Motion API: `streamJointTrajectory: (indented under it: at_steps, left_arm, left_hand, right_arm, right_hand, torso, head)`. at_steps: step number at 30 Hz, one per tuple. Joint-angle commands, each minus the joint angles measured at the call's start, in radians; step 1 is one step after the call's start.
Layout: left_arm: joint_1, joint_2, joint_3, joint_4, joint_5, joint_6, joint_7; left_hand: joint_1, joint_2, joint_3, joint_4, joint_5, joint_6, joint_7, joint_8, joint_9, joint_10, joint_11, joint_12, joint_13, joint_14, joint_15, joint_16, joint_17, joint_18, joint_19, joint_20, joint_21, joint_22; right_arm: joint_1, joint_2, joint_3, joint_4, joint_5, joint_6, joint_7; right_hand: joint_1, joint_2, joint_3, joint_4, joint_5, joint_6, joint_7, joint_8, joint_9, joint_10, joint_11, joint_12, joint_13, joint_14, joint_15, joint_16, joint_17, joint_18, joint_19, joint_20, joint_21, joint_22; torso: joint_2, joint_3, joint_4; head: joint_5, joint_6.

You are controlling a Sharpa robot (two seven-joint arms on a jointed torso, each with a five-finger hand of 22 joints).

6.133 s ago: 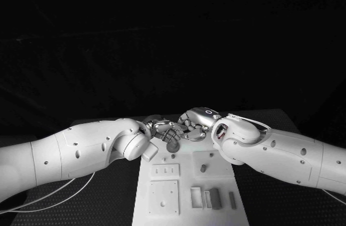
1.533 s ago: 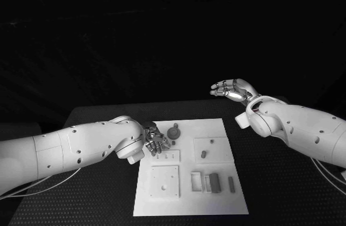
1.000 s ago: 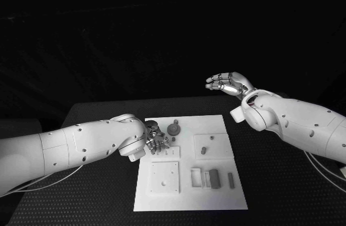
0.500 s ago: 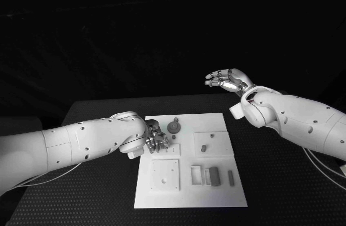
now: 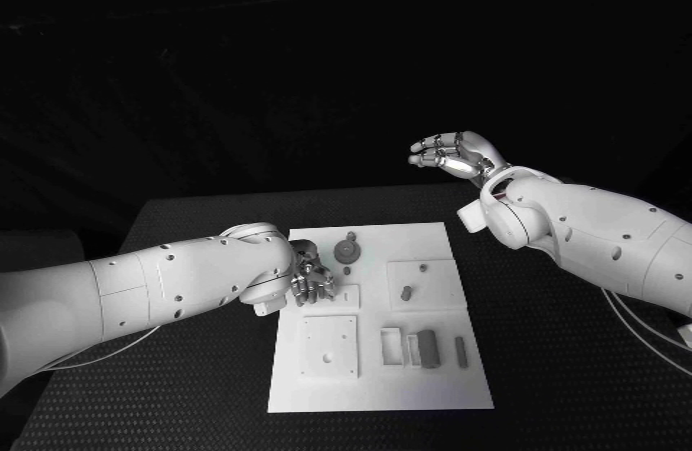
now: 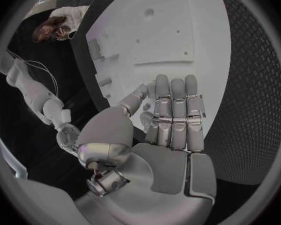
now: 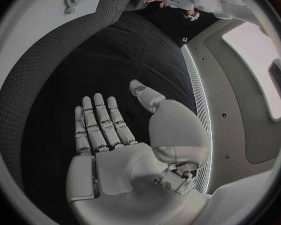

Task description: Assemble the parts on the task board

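The white board [image 5: 378, 381] lies flat in the middle of the black tabletop [image 5: 577, 371]. Near its close end sits a square plate [image 5: 329, 348] with a small hole, and just beside it are a little frame [image 5: 391, 347], a grey block [image 5: 426, 351] and a thin grey bar [image 5: 460, 349], side by side. Farther up is another square plate [image 5: 423, 279] with a small dark peg [image 5: 408, 292] on it. The left hand [image 5: 312, 281] hangs over the left edge of the board, next to a small plate with slots [image 5: 342, 293]. In the left wrist view its fingers [image 6: 178, 112] lie straight and close together, the thumb off to one side, and they hold a small part between thumb and index finger. Near the far end of the board stands a round grey part [image 5: 349, 248]. Farthest away, the right hand [image 5: 456, 156] is lifted high above the tabletop, well apart from the board. Its fingers [image 7: 98, 120] are straight, a little spread, and empty.
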Motion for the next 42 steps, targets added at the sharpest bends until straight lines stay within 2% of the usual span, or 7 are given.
streamJointTrajectory:
  at_steps: [1,6,16,24,32,42]
  left_arm:
    - [-0.003,0.007,0.001,-0.004,-0.021,0.019,0.005]
    - [-0.005,0.011,0.001,-0.008,-0.021,0.02,0.007]
    - [-0.006,0.015,0.001,-0.018,-0.021,0.022,0.006]
    - [-0.008,0.023,0.001,-0.025,-0.012,0.028,0.007]
    - [-0.012,0.029,0.001,-0.036,-0.012,0.037,0.01]
    - [-0.018,0.033,0.001,-0.04,-0.012,0.041,0.012]
  left_hand:
    - [-0.005,0.005,0.007,-0.002,0.006,0.074,-0.068,0.004,0.002,-0.007,-0.011,0.005,0.001,-0.004,-0.002,0.005,-0.001,-0.005,0.0,-0.004,0.006,0.002]
    - [-0.005,0.005,0.007,-0.002,0.006,0.073,-0.067,0.004,0.002,-0.008,-0.011,0.005,0.002,-0.004,-0.002,0.006,-0.002,-0.005,0.0,-0.004,0.006,0.003]
    - [-0.006,0.005,0.008,-0.002,0.006,0.073,-0.067,0.004,0.003,-0.009,-0.011,0.006,0.003,-0.005,-0.002,0.009,-0.005,-0.005,-0.001,-0.004,0.006,0.005]
    - [-0.008,0.005,0.009,-0.002,0.006,0.072,-0.067,0.003,0.003,-0.01,-0.011,0.007,0.003,-0.006,-0.002,0.011,-0.007,-0.005,-0.001,-0.004,0.007,0.007]
    - [-0.008,0.003,0.009,-0.002,0.006,0.072,-0.067,0.004,0.004,-0.01,-0.011,0.008,0.004,-0.007,-0.002,0.013,-0.009,-0.005,-0.001,-0.004,0.007,0.008]
    - [-0.008,0.003,0.01,-0.002,0.006,0.072,-0.067,0.004,0.005,-0.01,-0.011,0.009,0.005,-0.007,-0.002,0.015,-0.011,-0.005,-0.001,-0.004,0.007,0.01]
  right_arm:
    - [0.001,0.003,0.001,-0.001,-0.008,0.011,0.02]
    - [0.001,0.005,0.001,-0.001,-0.008,0.013,0.019]
    - [0.001,0.001,0.002,0.001,-0.008,0.018,0.014]
    - [0.001,0.002,0.002,0.004,-0.008,0.022,0.013]
    - [0.001,0.002,0.002,0.005,-0.008,0.033,0.008]
    - [0.001,0.001,0.002,0.008,-0.008,0.033,0.008]
  right_hand:
    - [0.008,0.005,-0.005,-0.002,-0.006,-0.006,0.054,0.006,-0.002,0.007,0.0,-0.005,-0.002,0.007,0.003,-0.006,-0.001,-0.014,-0.005,0.002,-0.006,0.002]
    - [0.008,0.006,-0.007,-0.002,-0.006,-0.011,0.057,0.005,-0.004,0.007,0.001,-0.009,-0.008,0.009,0.003,-0.007,-0.003,-0.015,-0.005,0.002,-0.007,0.005]
    - [0.003,0.007,-0.01,0.003,-0.006,-0.016,0.062,0.004,-0.007,0.008,0.002,-0.013,-0.016,0.009,0.004,-0.011,-0.005,-0.015,-0.006,0.002,-0.01,0.008]
    - [0.002,0.008,-0.011,0.004,-0.006,-0.016,0.063,0.005,-0.007,0.009,0.002,-0.013,-0.018,0.009,0.004,-0.011,-0.006,-0.015,-0.007,0.002,-0.011,0.009]
    - [-0.001,0.008,-0.012,0.007,-0.006,-0.018,0.064,0.005,-0.009,0.008,0.003,-0.016,-0.022,0.008,0.004,-0.014,-0.008,-0.016,-0.007,0.003,-0.013,0.011]
    - [-0.001,0.009,-0.013,0.007,-0.006,-0.018,0.064,0.005,-0.009,0.009,0.003,-0.016,-0.023,0.007,0.005,-0.015,-0.008,-0.016,-0.007,0.003,-0.013,0.012]
  torso:
    - [0.0,0.0004,-0.0002]
    - [0.0,-0.0003,-0.0001]
    - [-0.001,0.001,-0.0001]
    - [0.0,0.0004,0.0007]
    - [0.0,0.0002,-0.0011]
    - [0.0,-0.0003,0.0017]
  head:
    - [0.0,-0.001]
    - [-0.001,-0.001]
    - [0.003,-0.005]
    - [-0.001,-0.005]
    - [-0.004,-0.006]
    - [-0.008,-0.008]
